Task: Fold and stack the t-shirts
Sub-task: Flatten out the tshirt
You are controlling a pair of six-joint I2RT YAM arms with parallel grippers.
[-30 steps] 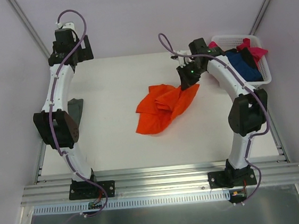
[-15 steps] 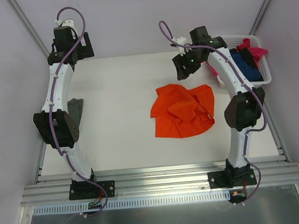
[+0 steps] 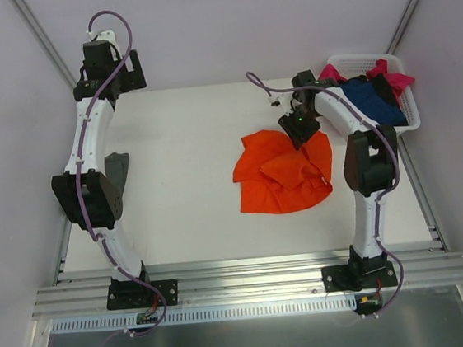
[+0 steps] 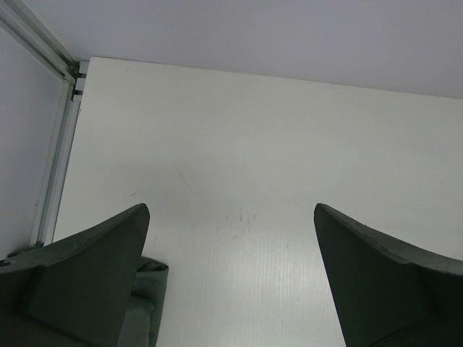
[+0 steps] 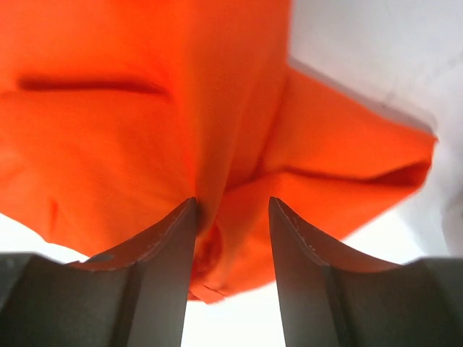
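Observation:
The bright orange t-shirt (image 3: 285, 172) lies crumpled on the white table, right of centre. My right gripper (image 3: 300, 129) is down on its far edge. In the right wrist view its jaws (image 5: 233, 206) stand partly open astride a raised fold of the orange cloth (image 5: 108, 130). The grey-green t-shirt (image 3: 118, 170) lies at the table's left edge, partly hidden by my left arm; a corner of it shows in the left wrist view (image 4: 148, 303). My left gripper (image 4: 231, 217) is open and empty over bare table at the far left (image 3: 107, 70). The navy t-shirt (image 3: 377, 100) and the magenta t-shirt (image 3: 395, 77) lie in the basket.
The white slatted basket (image 3: 413, 117) stands at the table's far right corner, close behind my right arm. An aluminium rail (image 4: 54, 166) runs along the table's left edge. Purple walls close in the back and both sides.
My right gripper let the orange t-shirt drop right of centre, lifted away, then came back down onto its far edge. The left arm has hardly moved.

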